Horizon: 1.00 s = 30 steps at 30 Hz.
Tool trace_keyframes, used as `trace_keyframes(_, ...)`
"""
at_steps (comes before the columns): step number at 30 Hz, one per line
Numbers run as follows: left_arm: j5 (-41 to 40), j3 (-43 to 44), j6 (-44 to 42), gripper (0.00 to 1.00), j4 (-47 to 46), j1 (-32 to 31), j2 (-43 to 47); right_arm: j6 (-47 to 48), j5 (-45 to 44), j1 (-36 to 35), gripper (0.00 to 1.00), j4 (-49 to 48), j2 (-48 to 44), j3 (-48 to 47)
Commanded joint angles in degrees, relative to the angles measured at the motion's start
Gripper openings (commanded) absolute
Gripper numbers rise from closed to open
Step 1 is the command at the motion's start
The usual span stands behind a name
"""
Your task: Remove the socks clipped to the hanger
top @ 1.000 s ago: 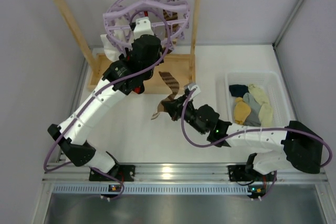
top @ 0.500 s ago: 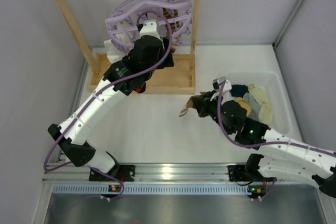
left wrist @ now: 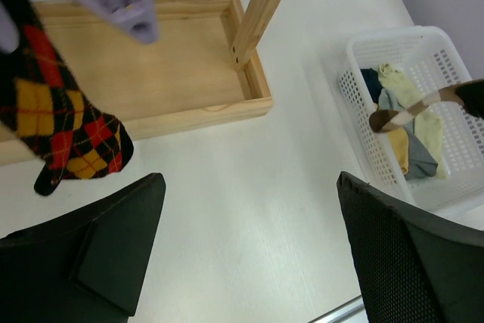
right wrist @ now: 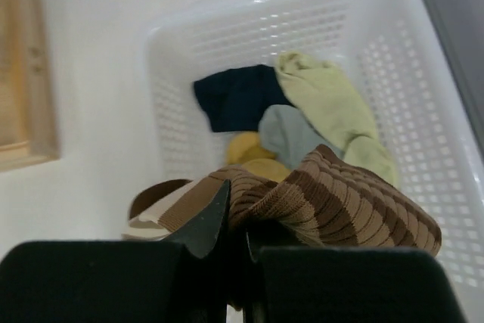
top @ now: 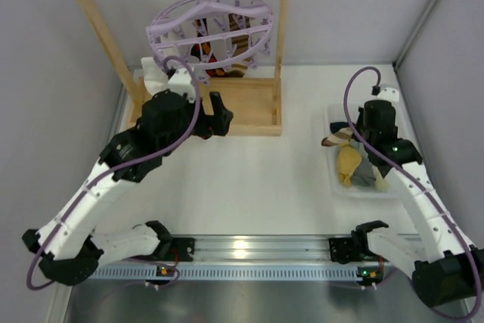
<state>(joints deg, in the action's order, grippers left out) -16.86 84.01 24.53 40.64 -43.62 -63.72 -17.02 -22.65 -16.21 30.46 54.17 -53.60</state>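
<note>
Our right gripper (right wrist: 231, 213) pinches the striped sock (right wrist: 340, 202), basket (right wrist: 423, 58) beneath it; our left gripper (left wrist: 249, 251) is spread, argyle sock (left wrist: 64, 126) hanging ahead-left

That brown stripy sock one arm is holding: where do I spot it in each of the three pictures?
Top external: the striped sock is at centre right, at the left rim of the white basket.
Left wrist: the striped sock is at the right edge, dangling over the white basket.
Right wrist: the striped sock is at bottom centre, pinched in the right fingers.
Shared landmark: the white basket.
</note>
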Motion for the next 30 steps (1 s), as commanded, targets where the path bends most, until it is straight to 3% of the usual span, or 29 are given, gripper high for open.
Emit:
trace_keyframes(1, -0.18, -5.68, -2.21, 0.99, -0.83, -0.07, 8.07, 2.78, 3.4, 8.88, 0.0, 2.25, 4.18, -3.17)
trace_keyframes(10, -4.32, -21.5, -4.67, 0.99, -0.04, -0.07, 22.84, -0.03, 6.21, 19.89, 0.01, -6.72, 22.36, -6.59)
trace_keyframes(14, -8.7, -27.92, -4.76, 0.99, 0.05, -0.07, 25.04, -1.44, 9.91, 20.07, 0.19, -8.04, 29.92, -8.88)
trace_keyframes(15, -12.54, -28.54, -4.06, 0.99, 0.05, -0.07, 25.92, -1.44, 10.43, 19.73, 0.43, -7.78, 30.46, -9.41)
trace_keyframes(18, -18.27, -29.86, -1.43, 0.99, -0.04, 0.02, 28.3, -1.62, 7.03, 18.06, 0.67, -6.99, 29.33, -9.33)
trace_keyframes(20, -21.71, -29.95, -0.37, 0.99, -0.04, 0.2, 31.62, -1.79, 5.09, 16.65, 0.77, -6.03, 26.53, -9.15)
trace_keyframes(23, -25.05, -30.92, 0.42, 0.99, -0.21, 1.16, 36.89, -1.36, 1.57, 12.09, 0.86, -4.36, 20.9, -8.97)
trace_keyframes(24, -25.76, -31.27, 0.69, 0.99, -0.21, 1.69, 38.14, -1.09, -1.22, 8.42, 0.94, -4.62, 19.32, -8.54)
trace_keyframes(26, -27.08, -31.54, 1.21, 0.99, -0.21, 2.22, 40.51, -0.91, -5.54, 3.05, 0.99, -6.19, 15.36, -7.75)
trace_keyframes(28, -28.92, -31.8, 1.74, 0.99, -0.3, 3.1, 43.41, -1.09, -8.63, -6.44, 0.99, -10.65, 13.08, -6.08)
trace_keyframes(30, -29.63, -31.98, 2.27, 0.99, -0.3, 4.06, 45.17, -1.88, -3.82, -14.85, 1.0, -16.63, 11.93, -2.67)
